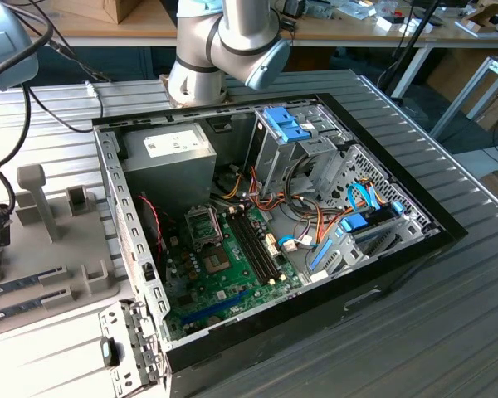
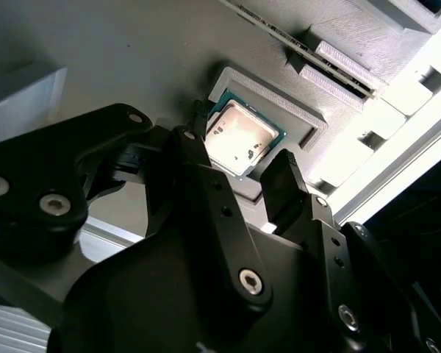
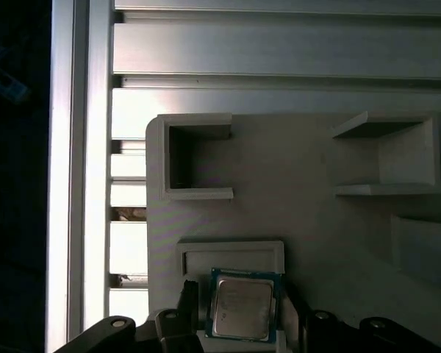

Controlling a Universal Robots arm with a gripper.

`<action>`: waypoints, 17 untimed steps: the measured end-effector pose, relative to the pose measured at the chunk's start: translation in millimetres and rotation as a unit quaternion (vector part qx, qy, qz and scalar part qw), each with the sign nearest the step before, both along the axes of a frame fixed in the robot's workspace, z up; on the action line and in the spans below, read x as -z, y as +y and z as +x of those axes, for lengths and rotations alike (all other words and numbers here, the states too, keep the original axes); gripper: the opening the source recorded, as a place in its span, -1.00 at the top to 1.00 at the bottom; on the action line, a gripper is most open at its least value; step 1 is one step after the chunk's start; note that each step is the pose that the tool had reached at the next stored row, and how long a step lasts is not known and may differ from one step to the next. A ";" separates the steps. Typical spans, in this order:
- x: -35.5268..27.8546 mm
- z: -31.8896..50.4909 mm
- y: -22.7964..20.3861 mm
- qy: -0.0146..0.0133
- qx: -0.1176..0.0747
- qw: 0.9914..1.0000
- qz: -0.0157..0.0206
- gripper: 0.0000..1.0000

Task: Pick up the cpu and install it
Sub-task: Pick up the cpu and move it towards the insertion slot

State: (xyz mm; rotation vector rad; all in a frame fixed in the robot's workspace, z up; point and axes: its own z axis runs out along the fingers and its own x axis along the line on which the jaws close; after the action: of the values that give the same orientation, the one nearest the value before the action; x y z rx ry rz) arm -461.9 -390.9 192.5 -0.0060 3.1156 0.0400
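cpu [image 2: 242,132], small flat square chip, silver metal top, green rim: seated in a recess of the grey moulded tray [image 3: 279,184]. black pincer [image 2: 235,151]: jaws apart, straddling it. step: pickup, grasp not yet made; likely calls for level, centred closure.

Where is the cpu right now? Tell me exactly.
In both wrist views the cpu lies flat in a raised square pocket of the grey holder tray, between the open fingers of the gripper.
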 end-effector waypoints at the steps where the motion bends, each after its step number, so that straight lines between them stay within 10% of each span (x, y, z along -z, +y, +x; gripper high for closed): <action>1: 0.1 0.0 0.0 0.000 0.000 1.000 0.000 -0.13; 5: 0.2 0.0 0.0 0.000 0.000 1.000 0.000 0.14; 17: 0.8 0.0 -0.3 0.000 0.000 1.000 0.000 0.14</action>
State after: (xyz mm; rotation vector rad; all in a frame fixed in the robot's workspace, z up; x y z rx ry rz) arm -461.9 -391.2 191.7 -0.0061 3.1155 0.0402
